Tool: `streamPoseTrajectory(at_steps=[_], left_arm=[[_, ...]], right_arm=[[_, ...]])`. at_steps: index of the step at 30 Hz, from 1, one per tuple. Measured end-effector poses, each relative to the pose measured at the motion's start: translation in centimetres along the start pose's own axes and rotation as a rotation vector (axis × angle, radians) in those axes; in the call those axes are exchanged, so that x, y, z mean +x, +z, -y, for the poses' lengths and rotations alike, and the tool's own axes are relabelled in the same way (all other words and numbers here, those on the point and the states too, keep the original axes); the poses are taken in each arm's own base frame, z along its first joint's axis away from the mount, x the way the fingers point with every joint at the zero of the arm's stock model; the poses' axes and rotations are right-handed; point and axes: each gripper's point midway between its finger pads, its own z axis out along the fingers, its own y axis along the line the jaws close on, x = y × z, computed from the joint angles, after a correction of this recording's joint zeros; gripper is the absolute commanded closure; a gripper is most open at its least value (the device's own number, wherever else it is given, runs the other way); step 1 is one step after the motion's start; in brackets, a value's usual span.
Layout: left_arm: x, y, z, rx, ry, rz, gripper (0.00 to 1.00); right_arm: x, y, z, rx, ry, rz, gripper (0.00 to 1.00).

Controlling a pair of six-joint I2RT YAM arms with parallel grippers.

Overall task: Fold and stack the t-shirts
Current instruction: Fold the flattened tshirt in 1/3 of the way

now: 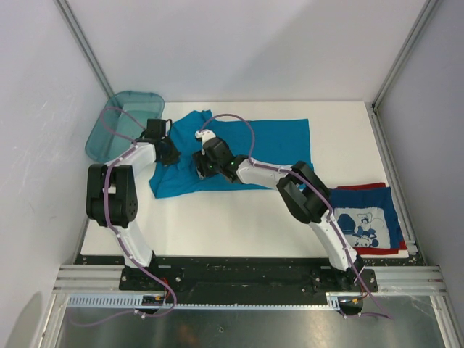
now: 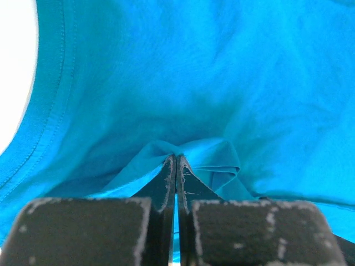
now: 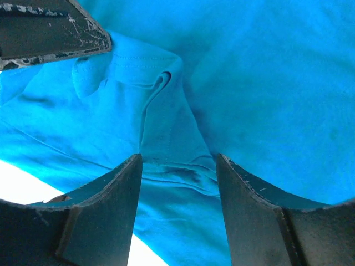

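Left wrist view first: the left pincer (image 2: 176, 159) has its two black fingers pressed tight together. A little bump of the teal-blue t-shirt (image 2: 233, 77) is pinched at their tips. The cloth puckers into small folds right there. Around that spot the shirt fills almost the whole view. A stitched hem runs down the left side, and a bit of the white table (image 2: 11, 66) shows past it.

On the right wrist view, the right pincer (image 3: 177, 160) has its fingers spread apart. A raised fold of the same shirt lies between them, but the fingers are not squeezing it. More teal cloth lies all around. A dark scratched piece (image 3: 50, 27) pokes in at the top left corner, and I cannot tell for sure what it is.

From the top view, both pincers are down on the left part of the teal-blue shirt, close to each other. The shirt lies spread across the far middle of the table. It is bunched and wrinkled at its left end and flatter toward the right.

A see-through teal bin (image 1: 119, 127) sits at the far left corner, just beside the shirt.

The dark blue t-shirt (image 1: 366, 217) lies folded flat by the right edge of the table, well apart from the teal one. It has a white cartoon print and a red edge.
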Motion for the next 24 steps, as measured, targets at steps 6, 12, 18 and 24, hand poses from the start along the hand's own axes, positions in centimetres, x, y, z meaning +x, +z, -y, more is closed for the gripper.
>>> streamPoseTrajectory(at_steps=[6, 12, 18, 24], left_arm=[[-0.1, -0.1, 0.1, 0.009, -0.003, -0.002, 1.00], [-0.2, -0.1, 0.4, 0.023, -0.004, -0.006, 1.00], [-0.5, -0.2, 0.7, 0.032, -0.004, -0.002, 1.00], [-0.4, -0.3, 0.8, 0.036, -0.003, -0.004, 1.00]], right_arm=[[0.2, 0.4, -0.6, 0.003, -0.030, -0.009, 0.37], [-0.3, 1.4, -0.9, 0.012, -0.051, 0.004, 0.37], [0.3, 1.7, -0.6, 0.026, -0.058, -0.018, 0.42], [0.5, 1.7, -0.2, 0.047, -0.059, -0.023, 0.57]])
